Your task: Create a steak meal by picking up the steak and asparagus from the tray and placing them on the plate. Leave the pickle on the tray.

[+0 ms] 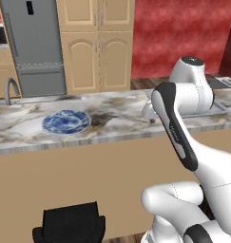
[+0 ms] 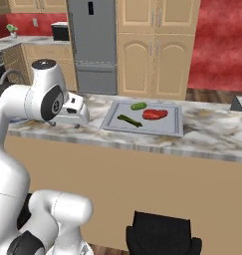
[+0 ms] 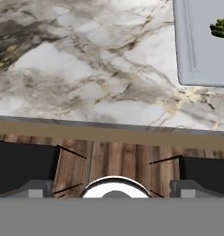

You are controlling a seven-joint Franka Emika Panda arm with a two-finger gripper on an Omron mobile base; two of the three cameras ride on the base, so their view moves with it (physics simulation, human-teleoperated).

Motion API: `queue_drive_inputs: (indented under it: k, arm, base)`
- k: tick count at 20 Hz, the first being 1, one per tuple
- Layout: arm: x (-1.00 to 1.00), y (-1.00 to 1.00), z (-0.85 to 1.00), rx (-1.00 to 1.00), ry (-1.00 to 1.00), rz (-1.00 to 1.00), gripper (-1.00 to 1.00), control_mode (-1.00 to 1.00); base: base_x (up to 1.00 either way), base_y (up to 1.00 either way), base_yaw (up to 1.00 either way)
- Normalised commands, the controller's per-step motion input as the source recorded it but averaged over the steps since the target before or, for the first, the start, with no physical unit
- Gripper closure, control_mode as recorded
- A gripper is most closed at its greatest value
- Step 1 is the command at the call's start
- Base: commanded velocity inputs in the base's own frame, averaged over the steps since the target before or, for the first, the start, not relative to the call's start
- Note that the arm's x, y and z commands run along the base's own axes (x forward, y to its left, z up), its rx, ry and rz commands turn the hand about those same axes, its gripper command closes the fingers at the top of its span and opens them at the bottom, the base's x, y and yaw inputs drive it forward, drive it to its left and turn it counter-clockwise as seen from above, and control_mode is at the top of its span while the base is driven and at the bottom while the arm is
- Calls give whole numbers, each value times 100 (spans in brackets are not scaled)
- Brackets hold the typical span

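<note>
The steak (image 2: 155,114) lies on the tray (image 2: 176,130), toward its right half and back edge, with the pickle (image 2: 138,106) just beside it near the tray's back edge and the asparagus (image 2: 129,121) in front of the pickle, toward the tray's front left. The asparagus lies on a slant, its long axis running from the tray's middle left down toward the front edge. The tray sits on the marble counter (image 2: 212,137); the plate (image 1: 66,122) sits well apart from it, further left along the same counter, near the front edge.

The gripper (image 3: 112,184) hovers over the counter's front edge, between plate and tray. In the hand view the tray's corner and a tip of the asparagus (image 3: 220,28) show at the upper right, so the food lies off to that side of the hand, and the next move likely calls for a swing that way before any descent. The two finger tips stand wide apart with nothing between them.

No brand, label or readable writing shows on the tray, plate or counter.
</note>
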Motion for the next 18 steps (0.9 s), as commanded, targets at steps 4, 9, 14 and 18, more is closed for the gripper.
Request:
queue_drive_inputs:
  k: [4, 9, 14, 18]
  arm:
    - [0, 3, 17, 0, -12, -2, -100, -100]
    - [0, -24, 34, 0, -20, -1, -100, -100]
    - [0, -36, 27, 0, -9, -1, -100, -100]
    - [1, -38, 18, 2, -1, 0, -100, -100]
  base:
    - [0, 0, 0]
    - [0, 0, 0]
    - [0, 0, 0]
    - [0, 0, 0]
